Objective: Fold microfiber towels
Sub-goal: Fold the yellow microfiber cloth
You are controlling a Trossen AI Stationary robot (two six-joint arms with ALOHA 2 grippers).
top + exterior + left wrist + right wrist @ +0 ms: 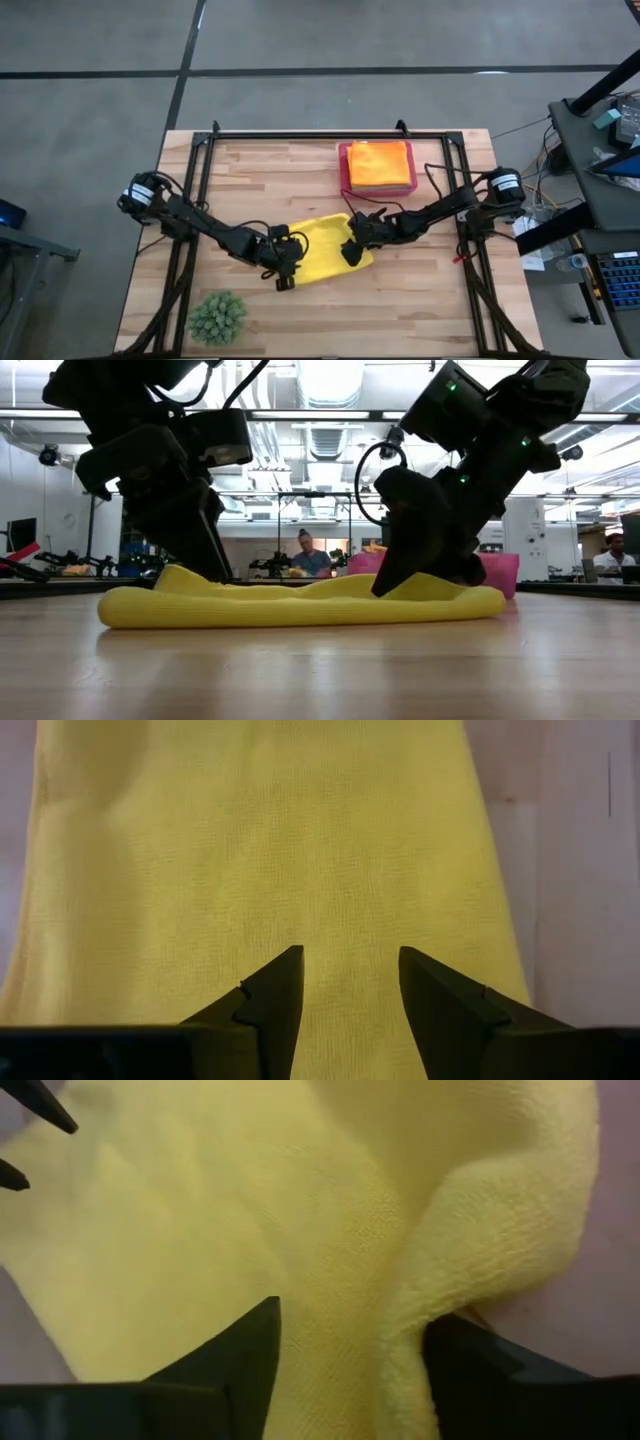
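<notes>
Orange towel (379, 163) sits folded in the pink tray (344, 170) — the yellow towel (325, 248) lies rumpled mid-worktop, fold unfinished. Left gripper (350, 995) spread over its cloth; right gripper (350, 1350) straddles a raised ridge — grip uncertain.

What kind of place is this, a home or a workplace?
Probably a robotics lab or workshop, not a home: a wooden table in a metal frame, open ceiling ducts, and a person sitting at benches behind.

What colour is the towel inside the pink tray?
Orange towel; the high view shows it best.
</notes>
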